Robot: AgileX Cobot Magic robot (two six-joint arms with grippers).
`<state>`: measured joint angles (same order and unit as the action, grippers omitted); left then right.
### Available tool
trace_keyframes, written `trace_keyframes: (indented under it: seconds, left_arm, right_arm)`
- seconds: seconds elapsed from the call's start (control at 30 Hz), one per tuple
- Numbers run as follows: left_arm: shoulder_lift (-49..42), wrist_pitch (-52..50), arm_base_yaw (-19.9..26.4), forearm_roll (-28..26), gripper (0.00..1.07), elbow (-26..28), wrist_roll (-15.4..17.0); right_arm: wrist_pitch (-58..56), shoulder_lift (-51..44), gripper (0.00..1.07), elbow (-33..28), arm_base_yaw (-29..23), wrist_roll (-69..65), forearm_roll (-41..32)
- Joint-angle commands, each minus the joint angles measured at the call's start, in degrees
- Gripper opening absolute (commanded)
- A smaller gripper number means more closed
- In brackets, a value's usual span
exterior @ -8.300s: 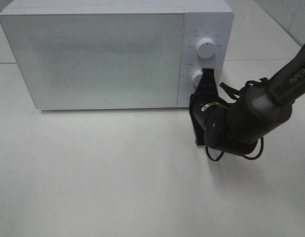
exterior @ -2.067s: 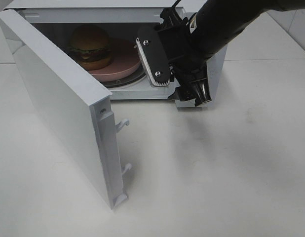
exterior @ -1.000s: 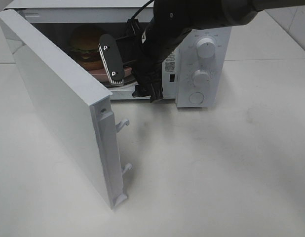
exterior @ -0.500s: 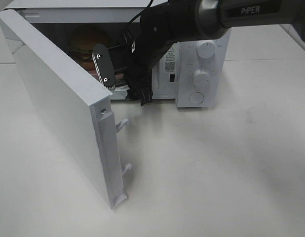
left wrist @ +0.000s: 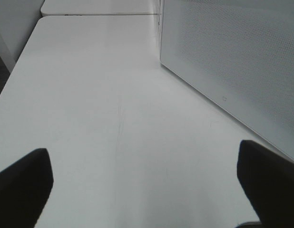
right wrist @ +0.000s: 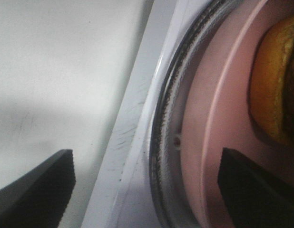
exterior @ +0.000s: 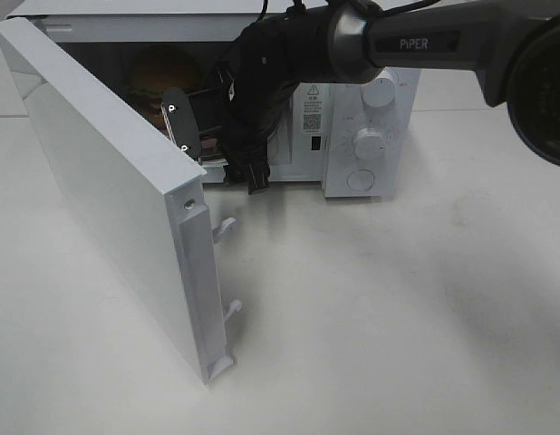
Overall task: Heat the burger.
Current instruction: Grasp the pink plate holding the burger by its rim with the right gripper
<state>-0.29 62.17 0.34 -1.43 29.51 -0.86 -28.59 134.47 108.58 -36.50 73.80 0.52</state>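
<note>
The burger [exterior: 162, 77] sits inside the open microwave [exterior: 352, 109], on the pink plate [right wrist: 218, 142], which rests on the turntable [right wrist: 161, 137]; in the high view only its domed bun top and a sliver of filling show behind the right arm [exterior: 416, 41], and in the right wrist view only an edge of golden bun [right wrist: 275, 80] near the plate's far side. It looks light but soft and loosely stacked: a squeeze on the bun would likely dent it or slide the layers apart, and the glossy dome offers little purchase. The safer hold, in my judgement, is the plate's raised rim, which is stiff and should carry the burger level; the rim looks smooth, so a shallow pinch could slip, and any tilt could send the burger off. The right gripper [exterior: 217, 149] hangs at the cavity's front lip, its fingers apart and holding nothing, the plate edge and turntable between them in the wrist view. The door [exterior: 117, 208] stands swung out over the white desk [exterior: 398, 308]. The two dials [exterior: 380, 91] and the round button lie on the panel beside the cavity. The left gripper [left wrist: 147, 190] hovers over bare desk beside the door's outer face, fingers wide apart and empty.
</note>
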Motion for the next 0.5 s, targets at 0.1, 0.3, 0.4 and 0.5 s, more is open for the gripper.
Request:
trace_keyframes:
  seconds: [0.1, 0.3, 0.4, 0.5]
  left_arm:
    - [-0.9, -0.7, 0.1, -0.6, 0.98, 0.1, 0.1]
    - [-0.9, -0.7, 0.1, -0.6, 0.98, 0.1, 0.1]
    - [-0.9, -0.7, 0.1, -0.6, 0.98, 0.1, 0.1]
    - [-0.9, -0.7, 0.1, -0.6, 0.98, 0.1, 0.1]
  right_arm:
    - [-3.0, 1.8, 0.79, 4.8, -0.2, -0.6, 0.2]
    - [-4.2, 4.1, 0.77, 8.0, -0.2, -0.6, -0.1]
    - [-4.1, 4.4, 0.76, 8.0, 0.4, -0.5, -0.1]
    - [-4.2, 4.6, 0.76, 8.0, 0.9, -0.5, 0.1]
